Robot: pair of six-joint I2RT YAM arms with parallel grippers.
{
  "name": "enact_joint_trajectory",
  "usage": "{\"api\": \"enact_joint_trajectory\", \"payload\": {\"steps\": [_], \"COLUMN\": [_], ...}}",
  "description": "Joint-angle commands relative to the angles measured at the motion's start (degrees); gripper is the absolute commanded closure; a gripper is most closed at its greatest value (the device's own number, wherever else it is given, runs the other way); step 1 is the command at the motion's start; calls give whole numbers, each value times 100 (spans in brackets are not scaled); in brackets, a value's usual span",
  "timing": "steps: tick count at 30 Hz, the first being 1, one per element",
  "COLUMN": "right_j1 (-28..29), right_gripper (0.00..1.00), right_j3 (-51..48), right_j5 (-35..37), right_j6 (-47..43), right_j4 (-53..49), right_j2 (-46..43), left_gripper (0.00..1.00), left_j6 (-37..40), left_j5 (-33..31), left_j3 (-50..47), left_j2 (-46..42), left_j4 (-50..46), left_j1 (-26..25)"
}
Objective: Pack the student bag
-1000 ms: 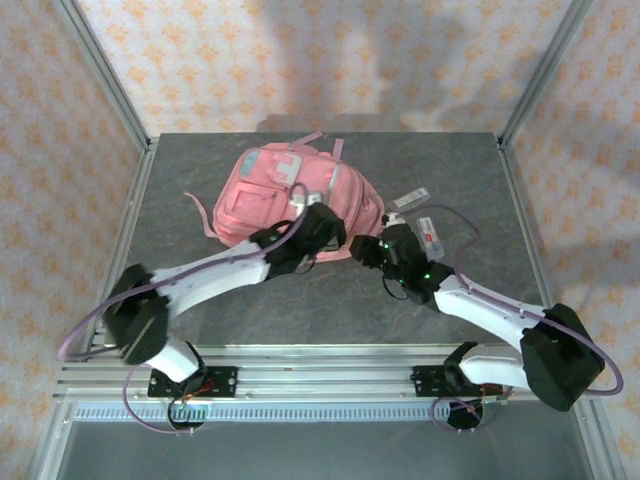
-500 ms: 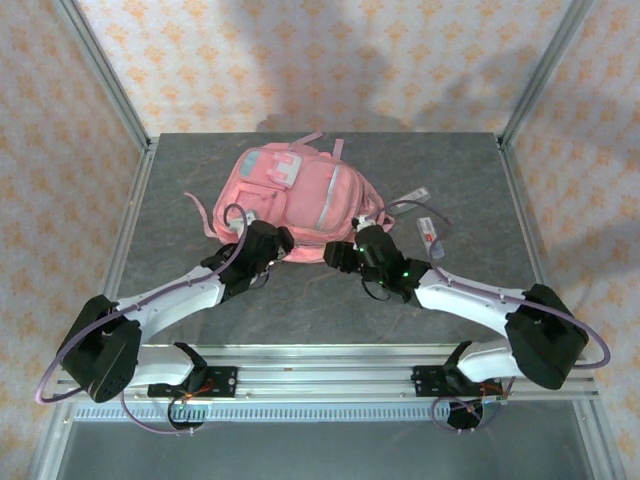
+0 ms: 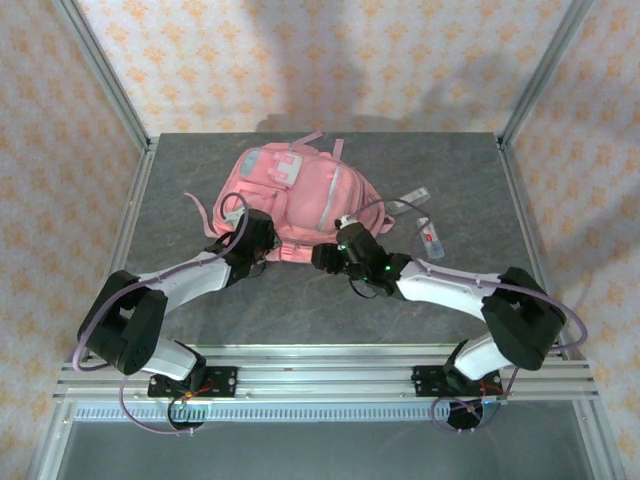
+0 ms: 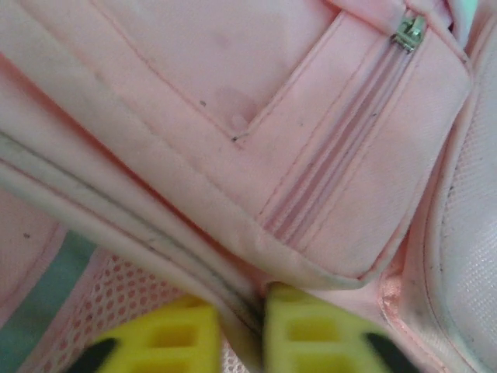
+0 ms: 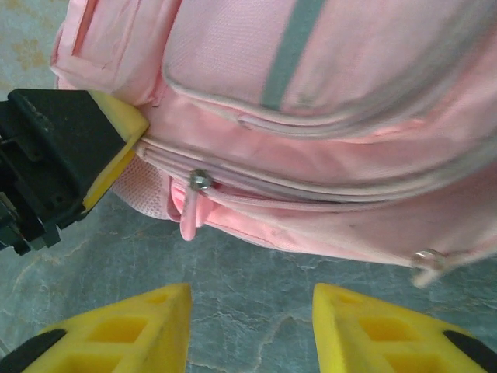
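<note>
- We see the left pincer (image 3: 254, 234) pulled back from the middle of the student bag (image 3: 300, 190) to its lower-left edge, where it is pinched tight on a seam.
- The right pincer (image 3: 328, 257) has shifted left, its fingers standing apart.
- The bag is pink with a pale-blue patch and lies upper-centre on the table (image 3: 450, 170).

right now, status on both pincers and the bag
Left pincer shut on bag, near edge. Right pincer open, just short of zip pull. Bag flat on table. Two small items lie apart, to its right.

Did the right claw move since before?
Yes, the right gripper slid left, away from the red-and-white packet, along the near edge of the student bag.
</note>
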Motion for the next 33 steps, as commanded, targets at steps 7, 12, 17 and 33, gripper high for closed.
{"api": "enact_joint_trajectory", "payload": {"steps": [7,12,17,33], "right_j1": [183,191,186,192], "right_gripper": [55,52,52,95], "right_j3": [1383,2316,2774,2618], "right_j5": [149,479,612,904], "right_j6": [127,387,601,511], "right_j4": [-1254,-2262,-2518,-2631], "right_j2": [932,1597,1941,1896], "left_gripper": [100,100,100,100], "left_j6": [56,-55,-156,-214], "left_j5": [364,501,600,506], "left_j3": [44,-127,-205,-386], "left_j2": [-774,-973,-870,-904], "left_j4": [-1,166,399,525], "left_j1": [30,-12,-152,-208]}}
